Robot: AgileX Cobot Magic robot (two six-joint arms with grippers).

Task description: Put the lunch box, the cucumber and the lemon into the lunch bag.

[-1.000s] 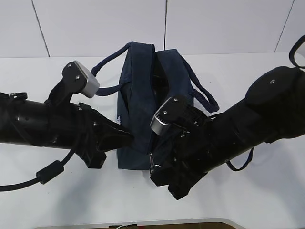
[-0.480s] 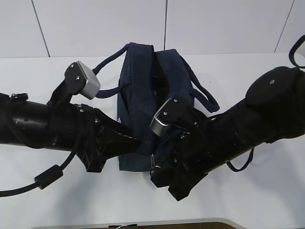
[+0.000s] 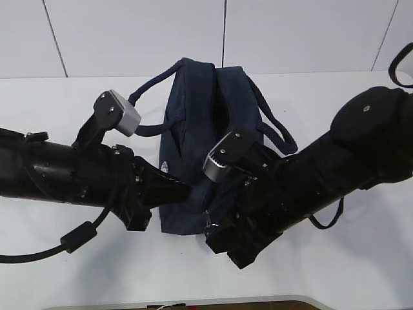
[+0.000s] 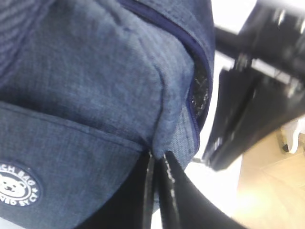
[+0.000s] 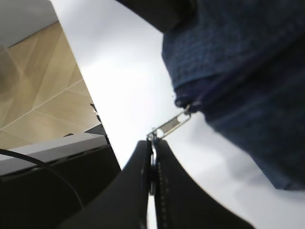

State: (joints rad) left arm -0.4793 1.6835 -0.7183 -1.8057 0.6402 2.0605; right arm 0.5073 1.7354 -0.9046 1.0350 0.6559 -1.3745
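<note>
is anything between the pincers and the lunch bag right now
Nothing visible. The left pincer is shut on a fold of the lunch bag fabric, and the right pincer is shut on its metal zipper pull.

Dark navy lunch bag [image 3: 193, 135] with matching navy handles [image 3: 274, 132], a round navy badge [image 4: 16, 189] carrying a white bear face and white lettering, and a silver zipper pull [image 5: 170, 125]; white tabletop [image 3: 361, 265]; black arms with silver-grey wrist cameras [image 3: 118, 112].
</note>
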